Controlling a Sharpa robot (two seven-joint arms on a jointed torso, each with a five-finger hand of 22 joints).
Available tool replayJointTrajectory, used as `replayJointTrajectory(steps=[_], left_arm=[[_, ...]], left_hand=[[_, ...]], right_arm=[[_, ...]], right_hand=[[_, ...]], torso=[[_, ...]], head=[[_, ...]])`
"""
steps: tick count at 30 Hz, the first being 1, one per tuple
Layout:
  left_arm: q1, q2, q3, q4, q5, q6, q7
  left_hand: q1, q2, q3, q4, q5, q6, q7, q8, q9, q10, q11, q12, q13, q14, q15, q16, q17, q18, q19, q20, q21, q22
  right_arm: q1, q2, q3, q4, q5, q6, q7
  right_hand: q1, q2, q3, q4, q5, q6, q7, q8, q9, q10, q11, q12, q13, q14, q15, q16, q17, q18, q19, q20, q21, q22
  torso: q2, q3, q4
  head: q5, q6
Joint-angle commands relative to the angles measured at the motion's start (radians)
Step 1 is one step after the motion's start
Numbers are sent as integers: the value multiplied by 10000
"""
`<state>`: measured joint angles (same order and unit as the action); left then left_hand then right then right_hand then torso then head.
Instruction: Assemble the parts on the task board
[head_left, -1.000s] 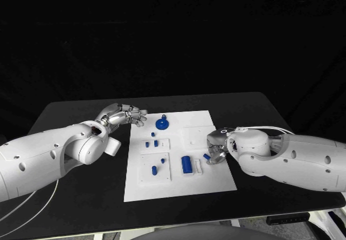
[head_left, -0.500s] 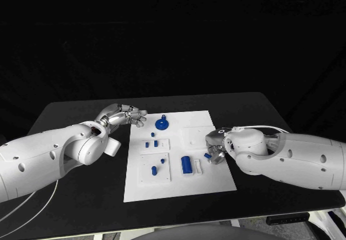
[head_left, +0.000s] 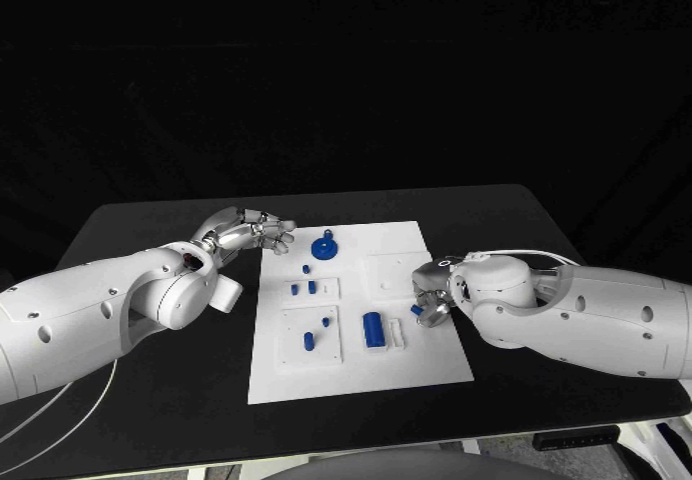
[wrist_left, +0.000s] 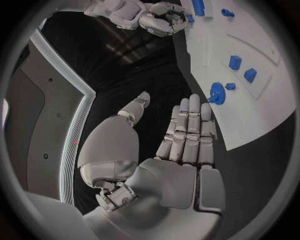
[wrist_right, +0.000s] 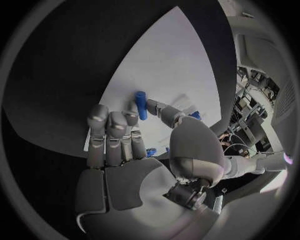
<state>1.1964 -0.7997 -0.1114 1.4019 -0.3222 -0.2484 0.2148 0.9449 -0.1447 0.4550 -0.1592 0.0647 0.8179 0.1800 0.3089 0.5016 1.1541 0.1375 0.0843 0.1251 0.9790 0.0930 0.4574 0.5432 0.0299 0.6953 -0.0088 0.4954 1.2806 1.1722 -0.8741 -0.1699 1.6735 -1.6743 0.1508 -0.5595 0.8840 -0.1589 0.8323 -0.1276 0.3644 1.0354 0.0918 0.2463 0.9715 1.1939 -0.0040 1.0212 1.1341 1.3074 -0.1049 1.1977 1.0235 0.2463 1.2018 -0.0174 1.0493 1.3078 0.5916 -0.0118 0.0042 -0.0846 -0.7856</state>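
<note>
You have a small blue peg (wrist_right: 141, 105) pinched in the right hand (head_left: 436, 293): in the right wrist view it stands between the thumb tip and the fingers (wrist_right: 115, 130), its upper end sticking out past them over the white surface, and in the head view it shows as a speck of blue at the hand's lower edge (head_left: 415, 311). That hand sits at the right edge of the task board (head_left: 418, 355), fingers curled in toward the board. Working outward across the board from there, you see a blue cylinder (head_left: 374, 327) lying in a recess just beside the right hand, then a shorter blue piece (head_left: 307, 341) in the recessed plate on the board's left half, with a tiny blue part (head_left: 326, 321) above it. Farther up the board stand two small blue studs (head_left: 303, 288) in another recess, a lone blue part (head_left: 307, 269) above them, and a round blue knob (head_left: 325, 245) near the board's far edge. Your left hand (head_left: 254, 232) is off the board's far left corner, over the black tabletop (head_left: 144, 230); in the left wrist view its fingers (wrist_left: 187, 130) lie straight and together with the thumb apart, holding nothing, and the knob (wrist_left: 217, 93) lies just beyond the fingertips.
</note>
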Motion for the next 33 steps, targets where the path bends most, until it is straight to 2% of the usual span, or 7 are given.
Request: replayJointTrajectory(steps=[1, 5, 8, 15, 23, 26, 33], left_arm=[[0, 8, 7, 34, -64, 140, 41], [0, 7, 7, 27, -66, 134, 38], [0, 4, 7, 24, -71, 136, 34], [0, -7, 7, 27, -109, 186, -16], [0, -6, 7, 22, -136, 201, -35], [0, -3, 7, 24, -144, 203, -39], [0, 15, 7, 30, -184, 215, -74]], left_hand=[[-18, 86, -46, -38, 54, -24, -44, 45, -10, 33, -30, -19, 9, 72, 9, -61, 15, 127, 0, 34, -51, 17], [-16, 89, -46, -40, 54, -24, -44, 46, -11, 34, -30, -18, 9, 75, 7, -63, 20, 127, 1, 33, -52, 19], [-15, 90, -46, -41, 55, -24, -44, 47, -12, 34, -31, -18, 10, 77, 7, -64, 23, 127, 2, 33, -53, 21], [-7, 95, -45, -48, 58, -24, -45, 49, -13, 36, -31, -17, 10, 81, 5, -68, 31, 127, 4, 31, -56, 25], [-4, 99, -46, -53, 60, -22, -46, 51, -14, 39, -32, -16, 11, 83, 4, -75, 40, 126, 6, 30, -59, 30], [-2, 100, -47, -55, 61, -21, -46, 52, -14, 40, -33, -16, 12, 84, 4, -77, 43, 126, 6, 30, -60, 31], [2, 103, -47, -60, 63, -20, -47, 54, -16, 41, -33, -15, 12, 85, 4, -82, 50, 125, 7, 29, -63, 35]], right_arm=[[-164, -104, -145, -84, 387, 165, -5], [-162, -289, -138, -98, 2025, -799, 19], [-152, -411, -108, -1, 3106, -1285, 145], [-48, -683, 28, 349, 4839, -1753, 284], [29, -833, 39, 592, 6034, -1791, 254], [29, -786, 37, 653, 6678, -1702, 218], [28, -698, 33, 596, 6535, -1568, 191]], right_hand=[[278, 391, 761, -856, 232, -13, 106, 62, -4432, 139, -46, 45, -18, 86, -5, 3, -19, 155, 68, 34, 51, 144], [205, 378, 766, -860, 170, 54, 76, 104, -4438, 187, -75, 59, -36, 113, -35, 5, -27, 155, 125, 20, 53, 123], [181, 385, 765, -858, 175, 62, 73, 109, -4440, 193, -78, 62, -39, 116, -46, 3, -29, 155, 136, 14, 50, 118], [24, 392, 725, -853, -216, 85, 57, 132, -4462, 180, -97, 36, -74, 109, -81, -46, -61, 155, 157, -22, -7, 76], [-64, 361, 642, -835, -349, 99, 50, 149, -4470, 185, -104, 36, -86, 115, -96, -57, -69, 155, 181, -42, -25, 61], [-260, 258, 384, -736, -168, 99, 44, 163, -4479, 181, -110, 39, -94, 123, -106, -62, -73, 155, 212, -60, -39, 49], [-391, 163, 121, -650, -143, 84, 43, 171, -4491, 155, -111, 35, -100, 116, -111, -71, -74, 155, 207, -79, -64, 44]], torso=[[2, -1, -1], [-1, 1, 0], [-4, 3, 4], [4, 1, -4], [-3, -2, 4], [3, -1, 6], [2, -4, 10]], head=[[-7, -6], [17, 19], [17, 10], [29, -5], [31, -12], [21, -11], [-4, -30]])
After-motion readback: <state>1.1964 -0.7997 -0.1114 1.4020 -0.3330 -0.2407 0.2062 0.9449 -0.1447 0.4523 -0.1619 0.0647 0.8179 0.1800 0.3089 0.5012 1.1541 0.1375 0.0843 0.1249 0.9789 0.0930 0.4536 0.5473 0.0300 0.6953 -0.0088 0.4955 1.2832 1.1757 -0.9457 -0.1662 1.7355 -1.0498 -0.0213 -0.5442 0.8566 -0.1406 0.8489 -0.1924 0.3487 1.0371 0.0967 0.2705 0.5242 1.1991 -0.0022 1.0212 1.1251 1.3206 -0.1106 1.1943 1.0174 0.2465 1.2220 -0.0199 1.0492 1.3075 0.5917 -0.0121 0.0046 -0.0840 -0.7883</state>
